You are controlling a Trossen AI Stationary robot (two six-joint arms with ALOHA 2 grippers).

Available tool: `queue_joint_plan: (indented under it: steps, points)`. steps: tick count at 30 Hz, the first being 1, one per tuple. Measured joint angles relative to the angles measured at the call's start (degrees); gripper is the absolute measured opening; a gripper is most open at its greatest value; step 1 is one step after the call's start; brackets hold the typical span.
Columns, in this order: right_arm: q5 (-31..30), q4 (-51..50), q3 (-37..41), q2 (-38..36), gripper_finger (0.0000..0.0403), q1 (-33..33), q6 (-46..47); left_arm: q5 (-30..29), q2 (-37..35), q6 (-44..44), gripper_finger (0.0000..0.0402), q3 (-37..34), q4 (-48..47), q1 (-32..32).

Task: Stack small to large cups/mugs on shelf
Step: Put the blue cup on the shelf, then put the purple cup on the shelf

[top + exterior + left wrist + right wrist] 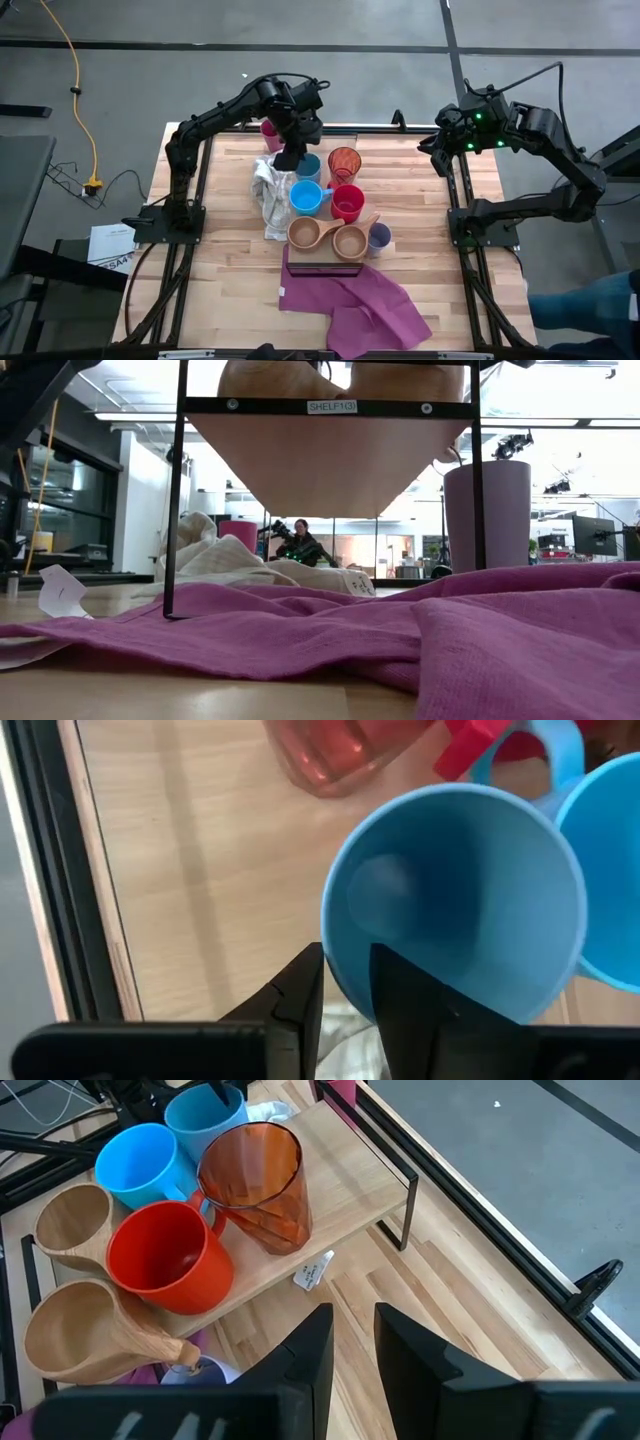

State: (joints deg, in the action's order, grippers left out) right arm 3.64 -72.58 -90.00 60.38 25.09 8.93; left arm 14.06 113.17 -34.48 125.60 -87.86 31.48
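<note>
The left tool [345, 995] had its fingers apart at the far blue mug's [455, 900] rim, best set down level beside its twin [304, 196] on the shelf [345, 1195].

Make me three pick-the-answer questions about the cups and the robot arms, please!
1. Where is the red mug? A on the floor; B on the shelf; C in a gripper.
2. How many tan wooden cups are there? A one; B two; C five.
3. How is the right gripper? A open, empty; B shut on a cup; C shut on a cloth.
Answers: B, it stands there beside the orange tumbler; B, two stand side by side; A, its fingers are apart with nothing between.
</note>
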Motion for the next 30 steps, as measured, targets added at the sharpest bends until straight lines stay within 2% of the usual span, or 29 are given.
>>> queue_joint_plan:
  steps: [23, 30]
  points:
    - [0.1, 0.0, 0.0, 0.0, 0.0068, 0.0, 0.0, 0.3, 0.0, -1.1, 0.0074, 0.0, 3.9, 0.0]
    - [0.1, 0.0, 0.0, 0.0, 0.0068, 0.0, 0.0, 0.1, 0.0, -1.9, 0.0074, 8.5, 5.3, 0.0]
